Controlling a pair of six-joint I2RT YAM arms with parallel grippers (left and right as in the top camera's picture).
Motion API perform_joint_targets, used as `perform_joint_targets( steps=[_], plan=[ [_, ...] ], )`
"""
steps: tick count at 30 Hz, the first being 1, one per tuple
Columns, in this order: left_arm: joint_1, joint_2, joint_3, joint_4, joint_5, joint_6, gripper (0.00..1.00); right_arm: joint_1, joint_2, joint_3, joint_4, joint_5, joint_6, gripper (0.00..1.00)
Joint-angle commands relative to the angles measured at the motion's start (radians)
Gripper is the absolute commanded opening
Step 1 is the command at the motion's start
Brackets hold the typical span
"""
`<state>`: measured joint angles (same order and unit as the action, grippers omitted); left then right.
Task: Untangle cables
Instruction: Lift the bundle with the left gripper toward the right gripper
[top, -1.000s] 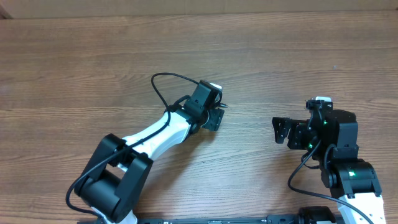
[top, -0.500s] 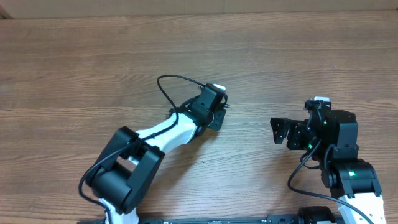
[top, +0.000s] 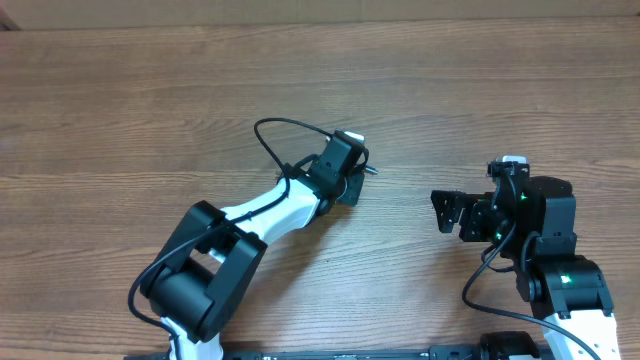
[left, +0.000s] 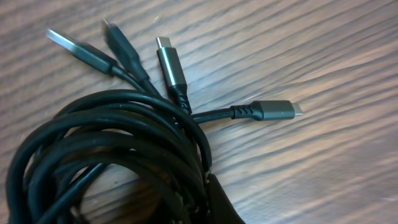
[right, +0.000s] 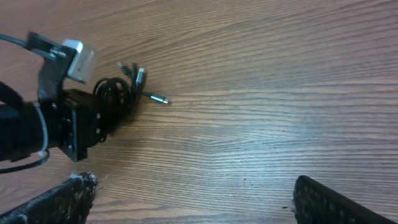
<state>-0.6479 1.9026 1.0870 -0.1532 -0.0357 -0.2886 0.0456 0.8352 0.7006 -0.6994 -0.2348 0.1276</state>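
Observation:
The cables (left: 118, 143) are a bunch of thin black looped cords on the wooden table, filling the left wrist view. Several plugs fan out from the coil, among them a flat silver-tipped plug (left: 71, 46) and a small plug (left: 267, 111) pointing right. My left gripper (left: 193, 205) is shut on the coil's lower right edge, with one black finger (left: 221, 205) pressed against the cords. Overhead, the left gripper (top: 352, 178) hides nearly all of the bunch; only a plug tip (top: 372, 170) pokes out. The right gripper (top: 440, 210) stands open and empty to the right, apart from the cables (right: 115, 93).
The left arm's own thicker cable (top: 275, 135) arcs over the table behind its wrist. The table's far edge (top: 320, 22) runs along the top. Bare wood (top: 405, 190) lies between the two grippers.
The left gripper has closed on the cable bunch after shifting slightly right and farther out. The right arm has barely moved.

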Motion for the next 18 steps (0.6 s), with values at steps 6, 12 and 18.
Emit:
perform_joint_targets(
  steps=[6,12,18],
  plan=[
    [0.048,-0.201,0.049,0.008,0.286,-0.108,0.04,-0.004,-0.003,0.028,0.002,-0.127,0.003,1.00],
    [0.162,-0.249,0.049,0.008,0.637,-0.209,0.04,-0.004,-0.003,0.028,0.024,-0.223,0.003,1.00],
    [0.307,-0.247,0.049,0.013,1.045,-0.214,0.04,-0.004,-0.003,0.028,0.113,-0.407,0.004,1.00]
  ],
)
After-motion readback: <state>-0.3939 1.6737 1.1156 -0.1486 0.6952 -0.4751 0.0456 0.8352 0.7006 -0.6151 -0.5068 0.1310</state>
